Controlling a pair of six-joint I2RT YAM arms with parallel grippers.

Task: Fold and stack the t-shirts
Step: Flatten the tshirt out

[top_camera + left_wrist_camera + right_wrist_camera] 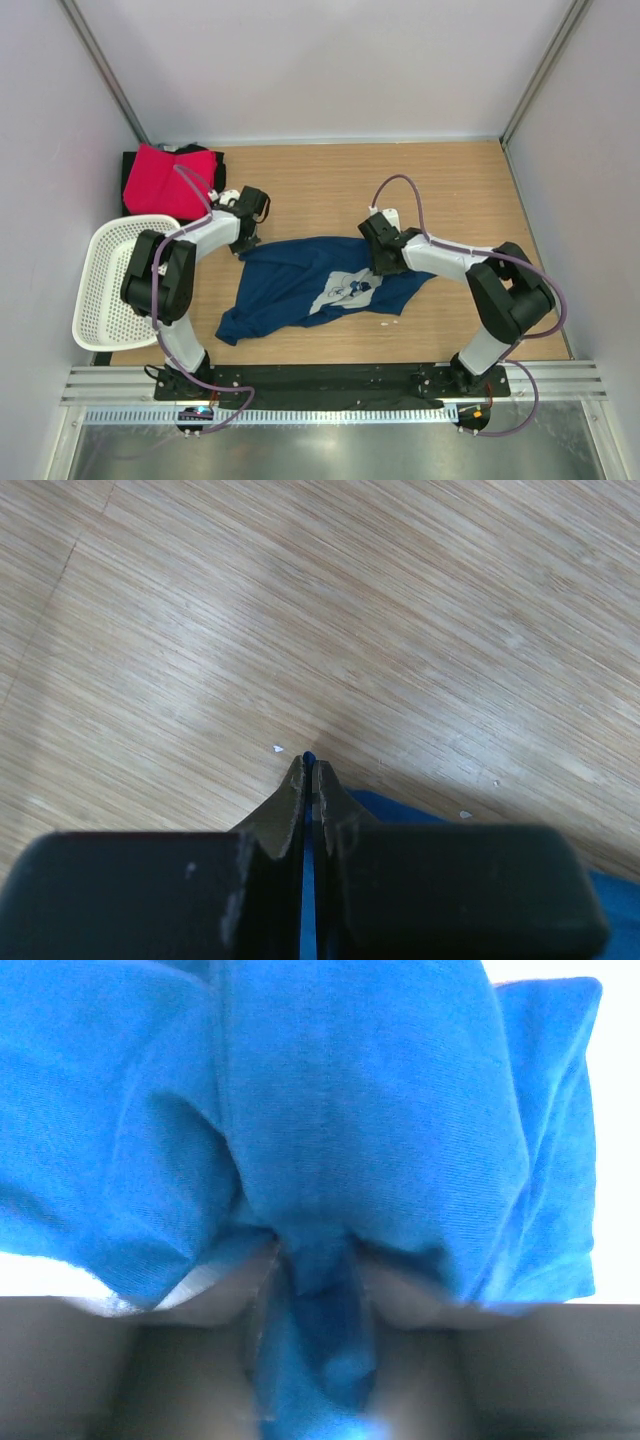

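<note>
Cloth fills both grips from where I watch: the left gripper (308,772) is pinched tight on a thin edge of the navy t-shirt (300,285), and the right gripper (310,1260) clamps a thick bunch of it in half-closed jaws. The shirt lies crumpled mid-table, with the pink-red t-shirt (165,180) at the far left corner.

- My top camera is looking down from high behind me over the whole table (480,180).
- Both wrist cameras are peering in close, sharing the navy t-shirt (300,280) with it.
</note>
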